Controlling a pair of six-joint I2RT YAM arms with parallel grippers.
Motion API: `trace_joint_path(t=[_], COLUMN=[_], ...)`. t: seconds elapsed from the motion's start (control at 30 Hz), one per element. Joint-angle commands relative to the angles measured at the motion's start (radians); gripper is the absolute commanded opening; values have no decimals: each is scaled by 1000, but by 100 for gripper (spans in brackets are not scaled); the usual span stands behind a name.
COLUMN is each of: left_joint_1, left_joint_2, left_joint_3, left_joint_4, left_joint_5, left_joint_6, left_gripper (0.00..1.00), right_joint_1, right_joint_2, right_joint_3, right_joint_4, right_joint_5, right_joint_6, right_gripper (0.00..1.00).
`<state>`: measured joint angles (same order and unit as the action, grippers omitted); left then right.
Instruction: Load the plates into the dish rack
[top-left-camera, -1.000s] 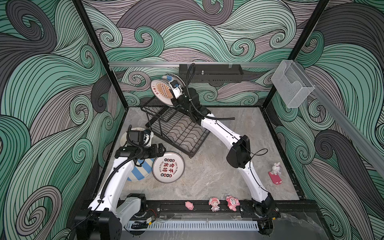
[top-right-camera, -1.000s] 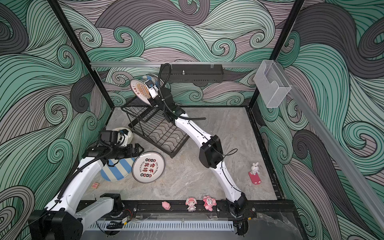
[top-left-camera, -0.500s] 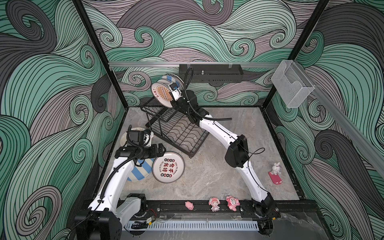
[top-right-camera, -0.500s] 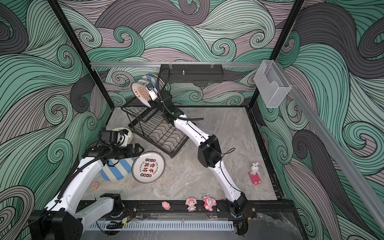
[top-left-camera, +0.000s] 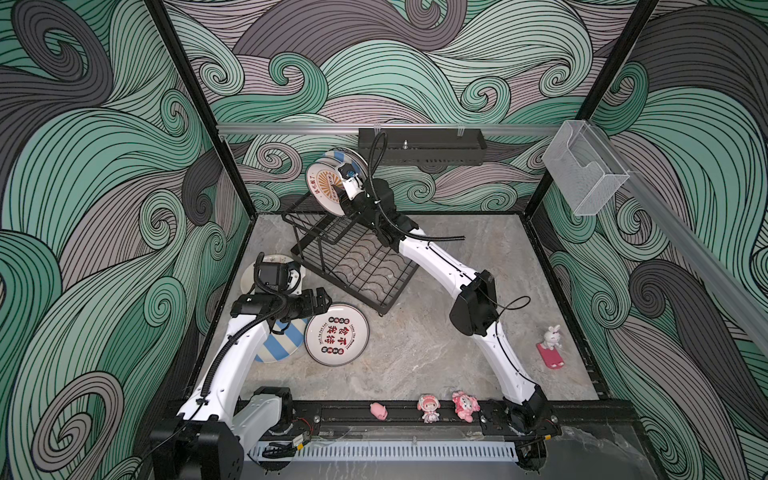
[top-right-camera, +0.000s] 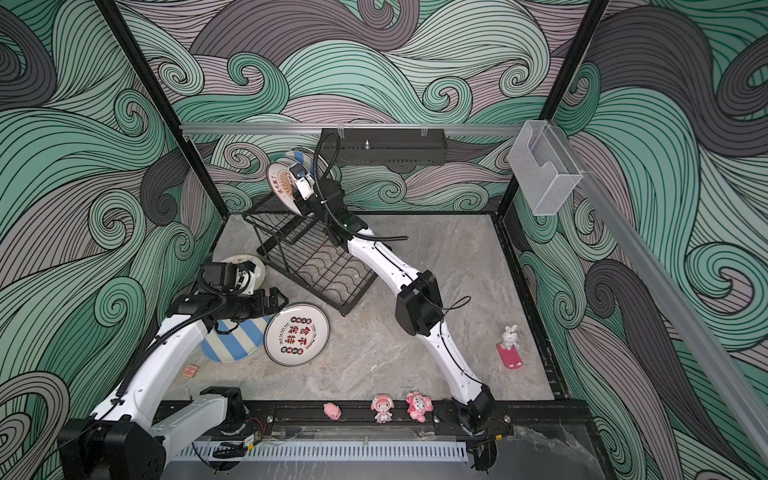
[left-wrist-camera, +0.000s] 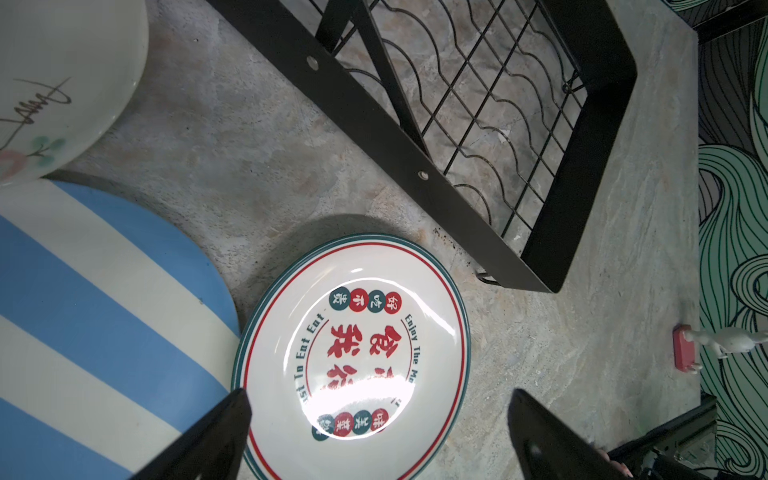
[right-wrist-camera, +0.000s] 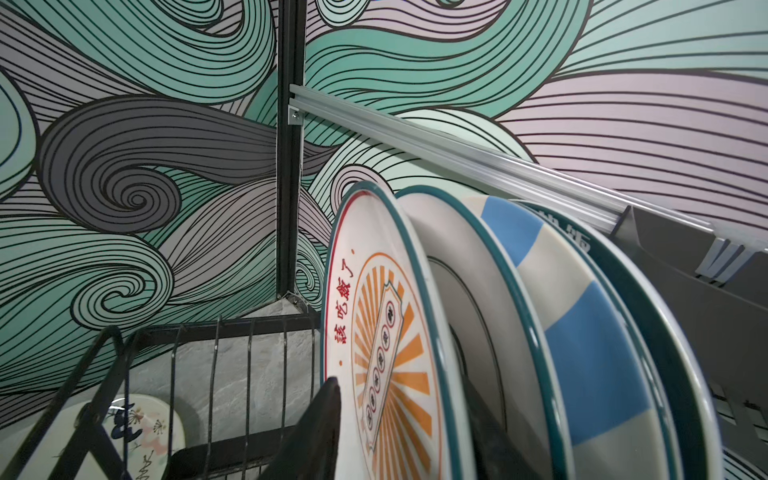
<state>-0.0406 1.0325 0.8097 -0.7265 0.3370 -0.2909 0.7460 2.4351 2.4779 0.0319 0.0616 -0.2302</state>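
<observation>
The dish rack (top-left-camera: 357, 266) (top-right-camera: 320, 266) (left-wrist-camera: 457, 199) stands at the back left. Several plates stand upright in its upper tier: an orange-sunburst plate (top-left-camera: 326, 187) (top-right-camera: 279, 183) (right-wrist-camera: 386, 332) in front, then a teal-rimmed white one (right-wrist-camera: 478, 291) and a blue striped one (right-wrist-camera: 582, 353). My right gripper (top-left-camera: 341, 198) (top-right-camera: 296, 195) (right-wrist-camera: 401, 386) is opening, one jaw on each side of the sunburst plate. A Chinese-character plate (top-left-camera: 336, 334) (top-right-camera: 297, 334) (left-wrist-camera: 353, 345), a blue-striped plate (top-left-camera: 282, 343) (left-wrist-camera: 83, 311) and a cream floral plate (top-left-camera: 248, 276) (left-wrist-camera: 62, 83) lie on the table. My left gripper (top-left-camera: 326, 299) (left-wrist-camera: 378, 395) hangs open above the character plate.
A black wall shelf (top-left-camera: 422, 145) hangs just behind the racked plates. A white mesh basket (top-left-camera: 584, 172) sits on the right rail. Pink figurines (top-left-camera: 428, 409) line the front edge, and a rabbit on a red stand (top-left-camera: 550, 347) is at the right.
My right gripper lowered the sunburst plate slightly into the rack's upper tier, then its jaws began to open off it. The left arm has not moved.
</observation>
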Motion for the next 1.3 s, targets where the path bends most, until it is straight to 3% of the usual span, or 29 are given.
trace_joint_path(t=[0.0,0.3,0.57,0.7,0.87,1.0,1.27], left_joint_1=[5,4,4,4,4,4,3], left_joint_2=[1,-30,-61,-64,-67,-85,-85], left_joint_3=[6,-60,-108,-141,-177,-202,-275], left_joint_4=[-31,55,97,115,125,130,191], left_joint_5=[-40,-71,-111,-104,-87,-87,-59], left_joint_6=[-60,-181,-209,-233,-250,-256,-291], left_gripper=[99,99,99,99,98,99,99], right_joint_1=[-4,-2,-2,-4,-1,10,21], right_joint_2=[-87,-323,-677,-849,-1014,-1144,-1288], right_joint_3=[27,-157,-635,-932,-1295,-1575,-1866], right_joint_4=[-60,-226,-197,-191,-149,-78,3], right_joint_5=[6,17,-13,-36,-224,-276,-315], right_joint_6=[-9,30,158,274,471,634,868], right_gripper=[55,71,77,80,80,79,80])
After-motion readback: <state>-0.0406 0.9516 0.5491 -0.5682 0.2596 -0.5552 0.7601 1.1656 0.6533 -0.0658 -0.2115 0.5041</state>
